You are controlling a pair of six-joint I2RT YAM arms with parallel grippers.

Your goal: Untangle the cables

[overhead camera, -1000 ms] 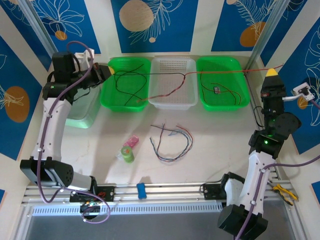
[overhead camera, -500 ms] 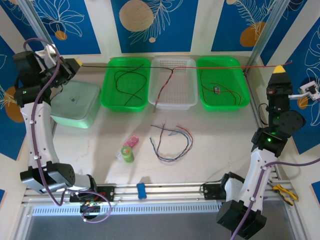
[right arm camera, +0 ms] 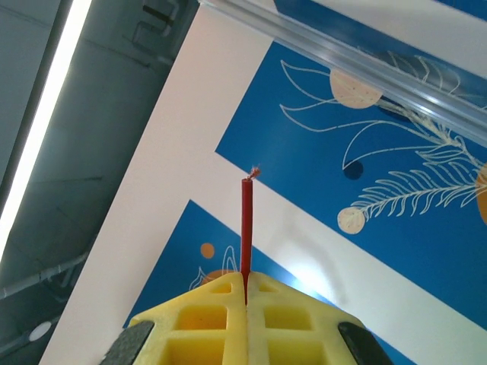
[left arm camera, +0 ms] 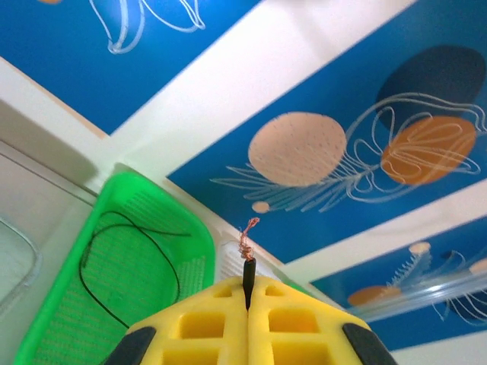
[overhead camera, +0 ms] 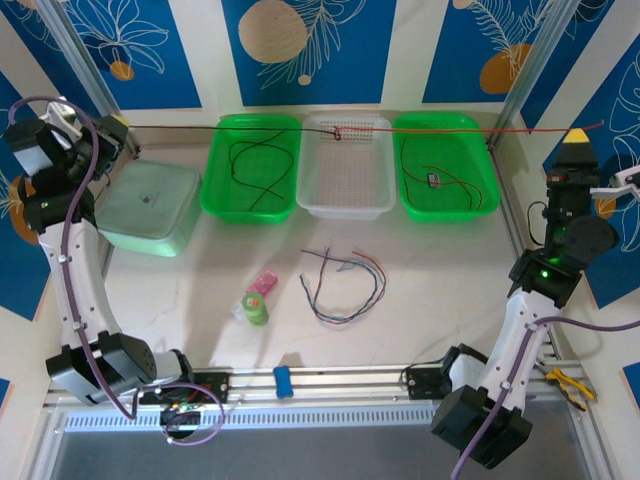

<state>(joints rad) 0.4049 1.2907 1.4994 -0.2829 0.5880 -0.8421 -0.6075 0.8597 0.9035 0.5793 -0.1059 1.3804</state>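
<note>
Black and red cables (overhead camera: 230, 128) stretched taut between the claws.
The left claw (left arm camera: 246, 285) pinches the black cable (left arm camera: 248, 271) at far left, the right claw (right arm camera: 245, 277) the red cable (right arm camera: 246, 228) at far right; their knot (overhead camera: 338, 132) hangs over the white basket (overhead camera: 345, 211).

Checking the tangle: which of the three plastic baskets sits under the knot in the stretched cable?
The white perforated middle basket; the black-and-red knot hangs over its far rim, clear of both green baskets.

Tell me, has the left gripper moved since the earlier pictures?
Yes. The left gripper moved left, away from the left green basket, pulling the black cable taut.
</note>
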